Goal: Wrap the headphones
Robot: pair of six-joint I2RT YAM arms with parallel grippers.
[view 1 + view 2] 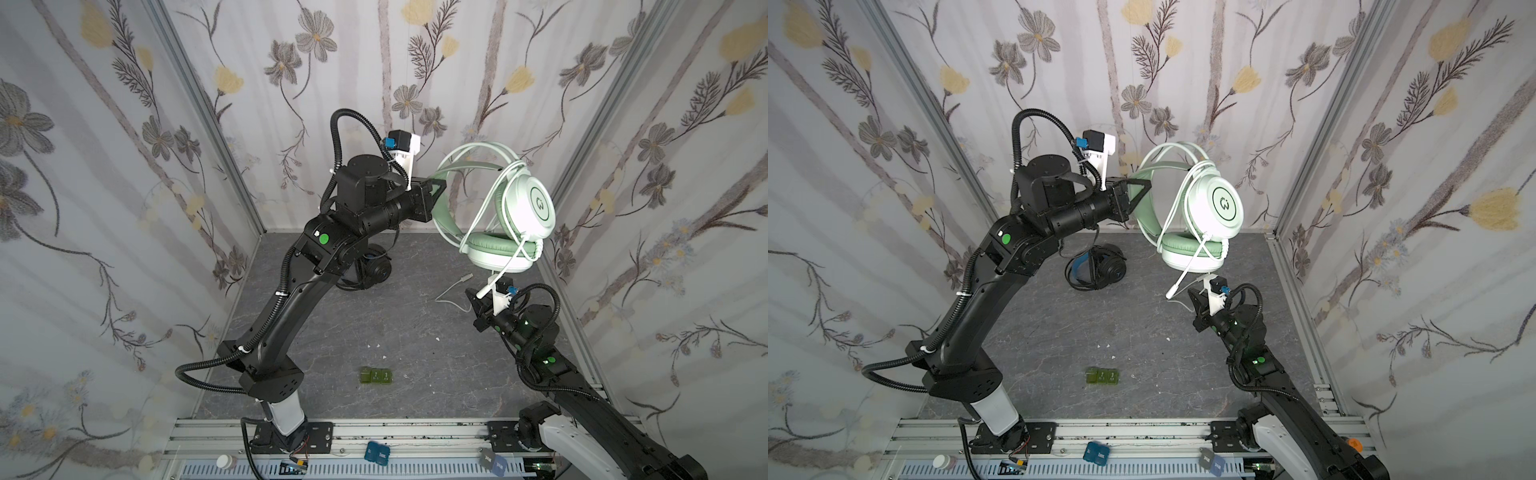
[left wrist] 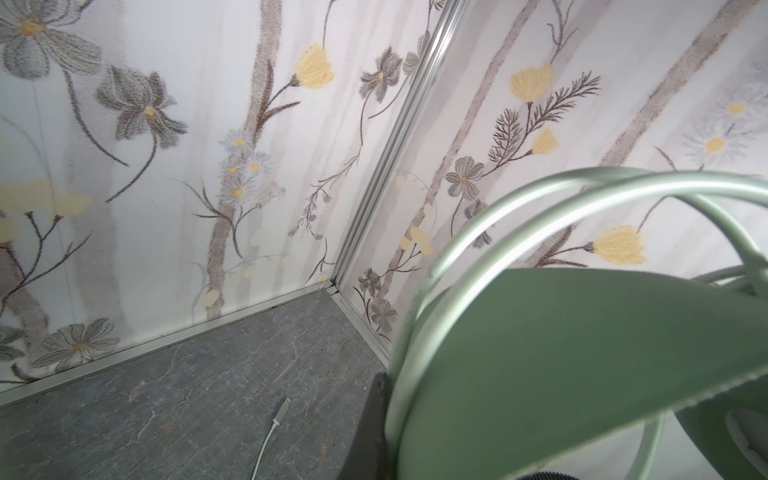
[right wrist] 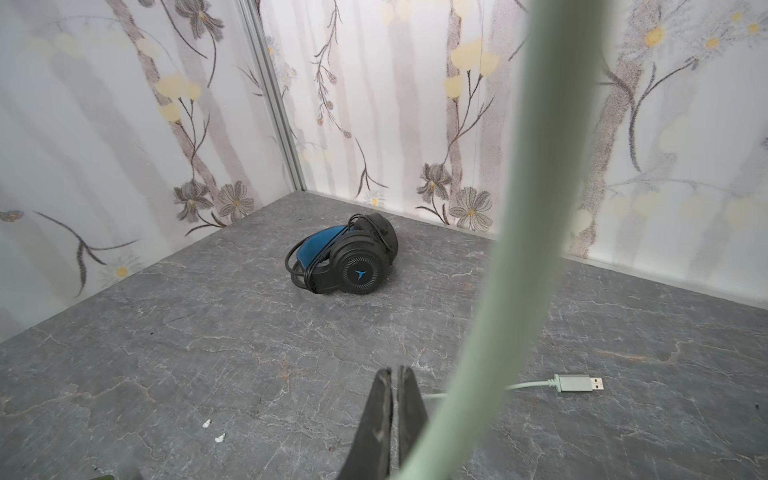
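Black headset (image 3: 353, 257) lies wrapped toward the desk's (image 1: 374, 328) far edge; my left gripper (image 1: 444, 185) clamps the mint headset (image 1: 536, 208) aloft, half-wrapped, and my right gripper (image 3: 393, 374), jaws together, meets its loose cable (image 3: 532, 384), hold unclear.

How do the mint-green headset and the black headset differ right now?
The mint-green headset hangs in the air, its headband clamped in the left pincer; the black headset lies on the table. The green cable is only partly looped over its headset, its USB plug trailing on the table; the black cable looks wound around its headset. Both are wired over-ear headsets.
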